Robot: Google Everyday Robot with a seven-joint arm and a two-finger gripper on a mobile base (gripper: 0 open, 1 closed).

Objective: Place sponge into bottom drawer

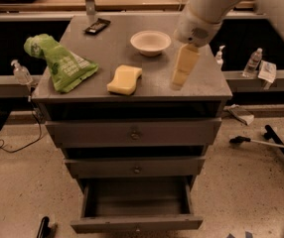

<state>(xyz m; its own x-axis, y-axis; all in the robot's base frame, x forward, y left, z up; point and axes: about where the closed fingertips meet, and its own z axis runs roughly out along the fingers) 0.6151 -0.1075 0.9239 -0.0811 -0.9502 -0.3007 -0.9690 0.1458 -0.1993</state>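
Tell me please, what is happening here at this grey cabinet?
A robot arm reaches in from the upper right, and its pincer hangs over the cabinet top, to the right of the sponge and just in front of the white bowl. The sponge lies flat on the top, apart from the pincer, with a green bag to its left. The bottom drawer stands pulled open, with no sponge in it. So the sponge is not yet picked up.
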